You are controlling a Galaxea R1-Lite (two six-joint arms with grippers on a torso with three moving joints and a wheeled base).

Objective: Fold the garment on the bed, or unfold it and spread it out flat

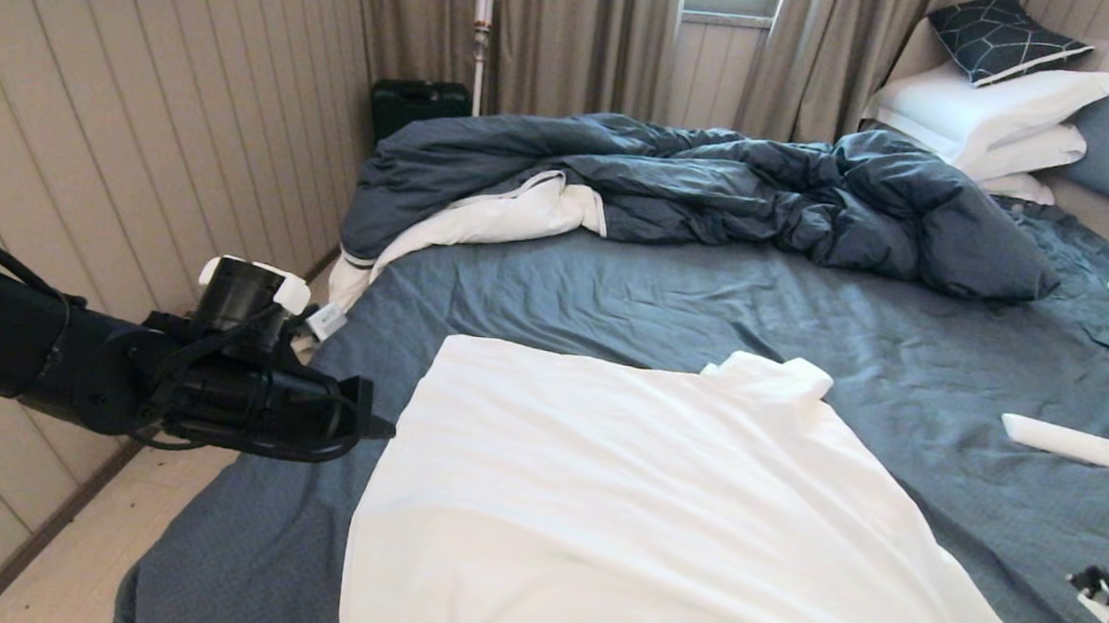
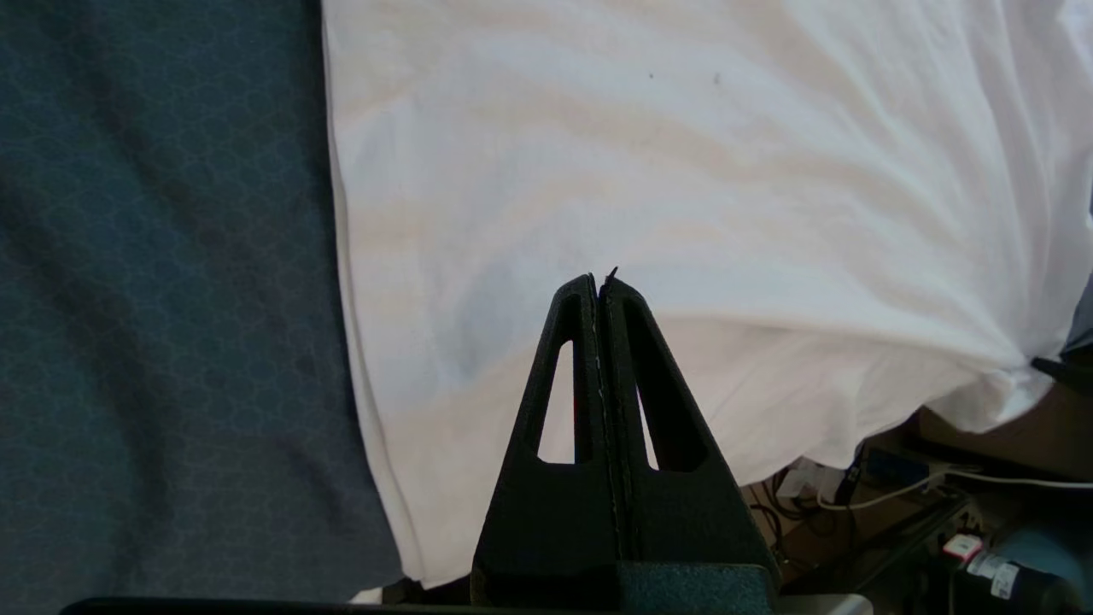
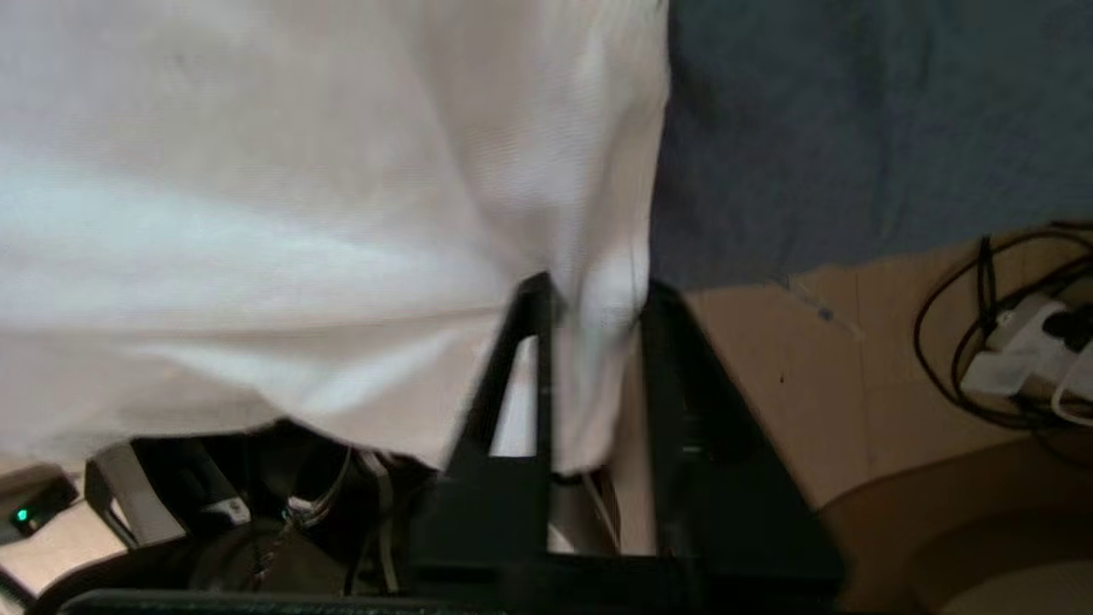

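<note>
One white garment [image 1: 637,519] lies spread on the near end of the bed [image 1: 616,297]. The left gripper [image 2: 600,278], pressed together and empty, hovers over its left edge. The right gripper [image 3: 593,299], spread, straddles the garment's right corner

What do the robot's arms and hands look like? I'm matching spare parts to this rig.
The left arm is matte black with an orange patch near its upper end, loose black cables and a white-capped black cylinder on the wrist. The left hand has two black tapered fingers, each with a triangular cut-out. The right hand has the same black slotted fingers.
</note>
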